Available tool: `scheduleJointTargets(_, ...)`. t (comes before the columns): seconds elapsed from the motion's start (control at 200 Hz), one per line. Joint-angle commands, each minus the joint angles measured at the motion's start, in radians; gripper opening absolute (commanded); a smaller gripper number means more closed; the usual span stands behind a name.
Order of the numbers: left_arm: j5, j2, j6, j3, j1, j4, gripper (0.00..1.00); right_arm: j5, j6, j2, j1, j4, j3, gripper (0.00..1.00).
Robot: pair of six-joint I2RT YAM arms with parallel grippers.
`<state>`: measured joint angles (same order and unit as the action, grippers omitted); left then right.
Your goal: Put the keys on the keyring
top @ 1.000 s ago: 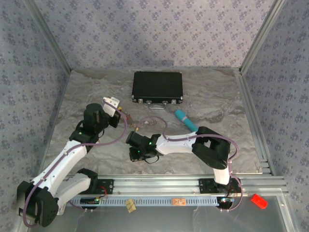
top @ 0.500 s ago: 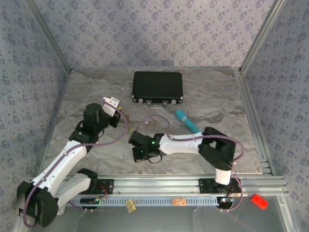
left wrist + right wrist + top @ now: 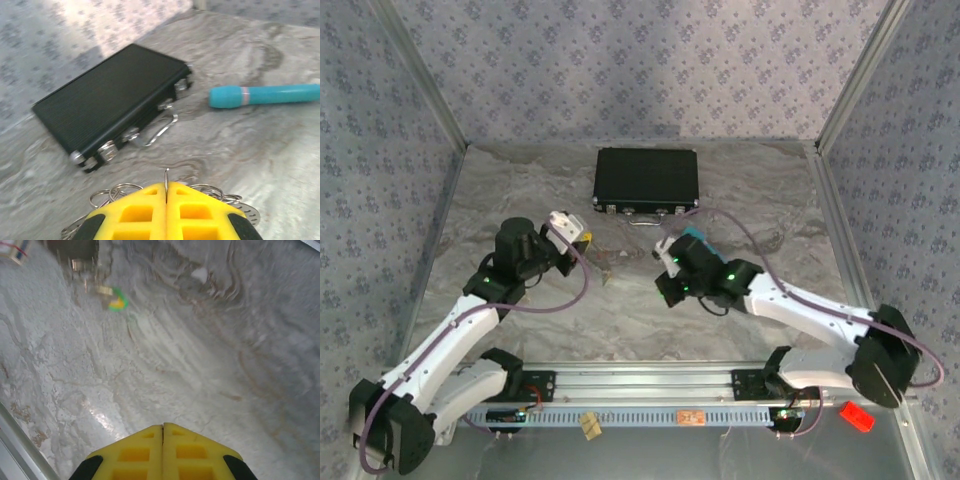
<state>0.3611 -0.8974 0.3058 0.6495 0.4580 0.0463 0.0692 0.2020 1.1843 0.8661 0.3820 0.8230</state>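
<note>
The thin silvery metal keyring (image 3: 117, 189) of several wire loops sits right at the tips of the left pincer (image 3: 166, 187). Its loops fan out on both sides behind the yellow fingers, and 1 strand stands up in the seam between the closed jaws, so this pincer is clamped on the ring.

A tiny key with a green and yellow plastic head (image 3: 117, 303) hangs blurred from the left pincer over the grey marbled surface (image 3: 200, 365), far ahead of the right pincer (image 3: 163, 427). That pincer's yellow fingers are pressed together with nothing between them.

The left wrist view gives the ring's loops, with the black ribbed case with a metal handle (image 3: 110, 105) and the long teal cylinder (image 3: 260, 95) lying beyond them. The overhead view is too coarse for the ring.

From above, the left arm reaches forward and right from its base, with its pincer (image 3: 582, 235) below the case (image 3: 647, 178). The right arm stretches low and leftward, and its pincer (image 3: 662, 276) is just beside the cylinder (image 3: 695, 236).
</note>
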Motion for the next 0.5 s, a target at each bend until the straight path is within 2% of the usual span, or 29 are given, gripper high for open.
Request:
scheduleJointTargets(0.0,0.175,0.022,0.1,0.015,0.041,-0.006,0.0,0.221,-0.22,-0.079,-0.068,-0.09,-0.021,0.0)
scheduleJointTargets(0.08,0.281,0.021,0.163,-0.004,0.067,-0.001,0.0,0.341,-0.272,-0.092,-0.115,-0.066,0.002,0.0)
scheduleJointTargets(0.16,0.33,0.017,0.165,-0.044,0.086,-0.05,0.0,0.401,-0.325,-0.08,-0.133,-0.001,0.043,0.0)
scheduleJointTargets(0.4,0.364,-0.026,0.19,-0.031,0.119,-0.061,0.0,0.503,-0.379,-0.029,-0.147,0.057,0.101,0.0)
scheduleJointTargets(0.495,0.363,-0.057,0.212,-0.005,0.132,-0.021,0.0,0.486,-0.378,-0.003,-0.147,0.071,0.12,0.0)
